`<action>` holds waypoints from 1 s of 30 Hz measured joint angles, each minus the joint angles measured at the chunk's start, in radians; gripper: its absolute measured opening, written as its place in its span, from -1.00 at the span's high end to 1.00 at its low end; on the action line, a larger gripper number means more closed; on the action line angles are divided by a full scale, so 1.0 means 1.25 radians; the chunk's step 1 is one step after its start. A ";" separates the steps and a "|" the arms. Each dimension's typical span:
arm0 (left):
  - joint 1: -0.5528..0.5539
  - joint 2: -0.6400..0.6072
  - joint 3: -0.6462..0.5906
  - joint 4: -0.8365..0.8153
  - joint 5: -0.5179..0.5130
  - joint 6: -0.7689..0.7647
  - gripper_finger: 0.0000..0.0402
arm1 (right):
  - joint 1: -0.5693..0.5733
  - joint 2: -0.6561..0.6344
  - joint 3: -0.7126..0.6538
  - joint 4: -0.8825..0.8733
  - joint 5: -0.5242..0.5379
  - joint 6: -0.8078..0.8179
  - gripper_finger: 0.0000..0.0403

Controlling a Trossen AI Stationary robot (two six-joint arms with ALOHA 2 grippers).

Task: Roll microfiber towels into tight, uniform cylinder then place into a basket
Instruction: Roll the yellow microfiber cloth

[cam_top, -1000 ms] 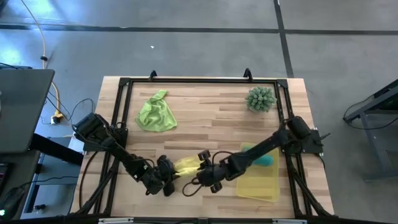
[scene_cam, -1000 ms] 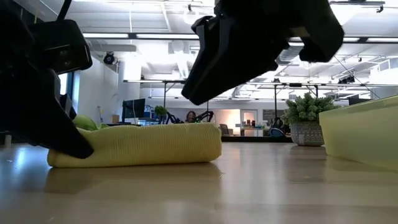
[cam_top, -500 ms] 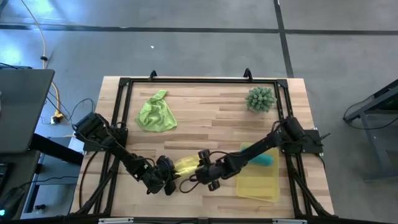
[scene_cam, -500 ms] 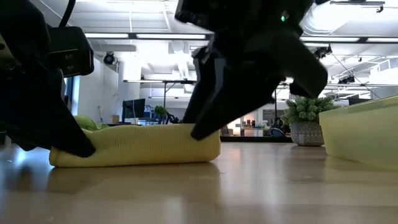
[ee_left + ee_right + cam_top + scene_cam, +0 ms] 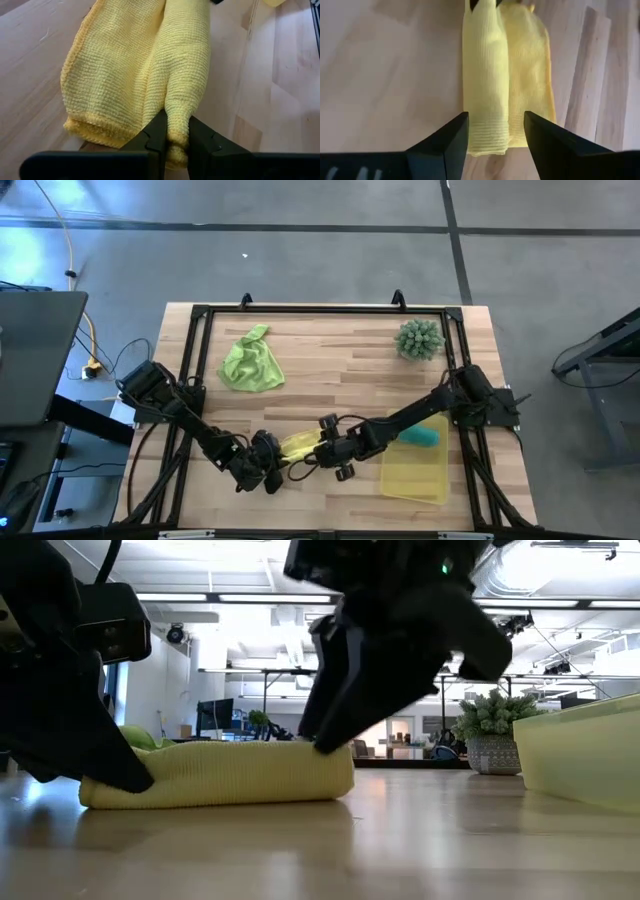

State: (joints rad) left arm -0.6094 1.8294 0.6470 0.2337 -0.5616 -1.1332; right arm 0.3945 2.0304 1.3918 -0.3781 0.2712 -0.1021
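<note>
High view: yellow towel (image 5: pixel 298 445), lower centre, half rolled. Left gripper (image 5: pixel 173 137) pinches one end; right gripper (image 5: pixel 495 132), jaws spread, has moved in over the other end. Basket (image 5: pixel 415 475) lower right.

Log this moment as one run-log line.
left gripper: shut on yellow towel end | right gripper: open, straddling the other end | teal towel: in basket | lime green towel: unrolled

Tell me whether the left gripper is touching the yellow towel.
Touching. In the left wrist view the left gripper has both fingers pinched on the rolled edge of the yellow towel, no gap showing.
</note>
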 joint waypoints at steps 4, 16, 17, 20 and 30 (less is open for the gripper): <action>0.001 0.000 0.000 0.000 0.000 0.002 0.80 | 0.013 -0.020 0.000 0.002 -0.019 0.057 0.09; 0.001 0.000 0.000 0.000 0.000 0.002 0.80 | 0.017 0.034 0.000 0.011 0.021 0.076 0.09; 0.001 0.000 0.000 0.000 0.000 0.002 0.80 | 0.013 0.038 0.001 0.013 0.023 0.076 0.09; 0.001 0.000 0.000 0.000 0.000 0.002 0.80 | 0.002 0.041 0.000 0.022 0.026 0.076 0.09; 0.002 -0.019 -0.003 -0.004 0.020 0.062 0.80 | -0.027 0.056 0.000 0.020 0.004 0.076 0.18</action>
State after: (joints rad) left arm -0.6075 1.8061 0.6437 0.2293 -0.5367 -1.0553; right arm 0.3606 2.1002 1.3922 -0.3526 0.2761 -0.0074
